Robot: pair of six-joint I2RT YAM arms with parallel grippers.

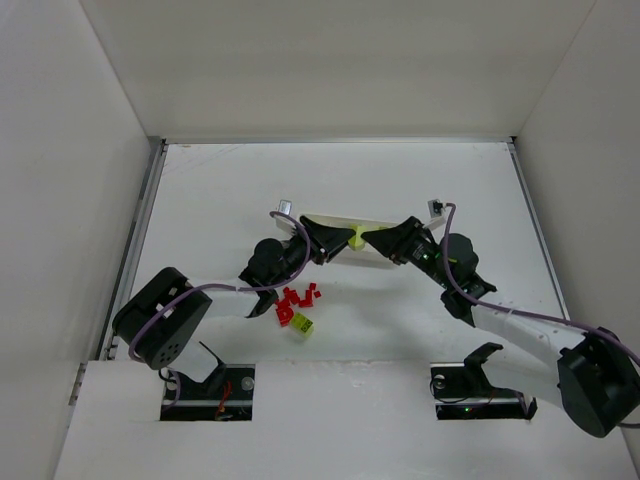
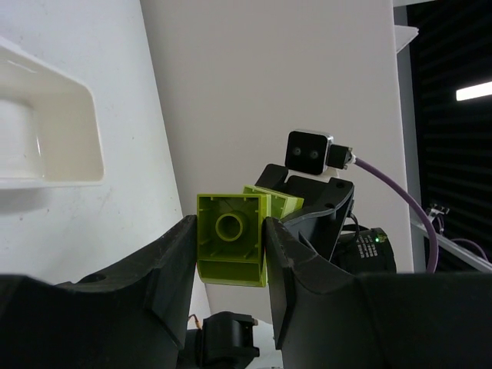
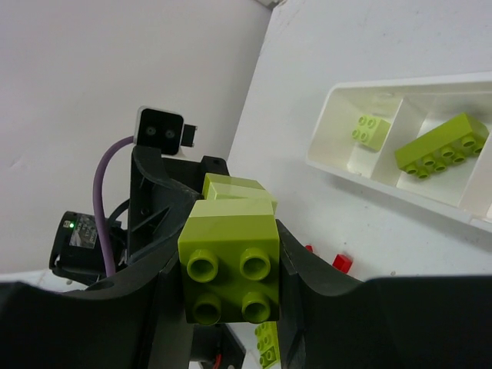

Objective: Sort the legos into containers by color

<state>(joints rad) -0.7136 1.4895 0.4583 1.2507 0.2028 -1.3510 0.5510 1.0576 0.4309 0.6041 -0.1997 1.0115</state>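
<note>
A lime-green square plastic brick with four studs is clamped between the fingers of the right gripper, its studs facing that wrist camera. Against its far side sits a second lime-green plastic brick with a hollow underside, pinched by the left gripper. The two grippers meet tip to tip. Whether the bricks are locked together is unclear.

The right wrist view shows inside the long white plastic tray, which lies past that gripper's right finger. There a small lime four-stud brick sits in one compartment and a long lime brick in the next.

The overhead view shows the whole cluster of small red bricks and a loose lime brick. They lie on the white table just in front of the left gripper, near its wrist.
</note>
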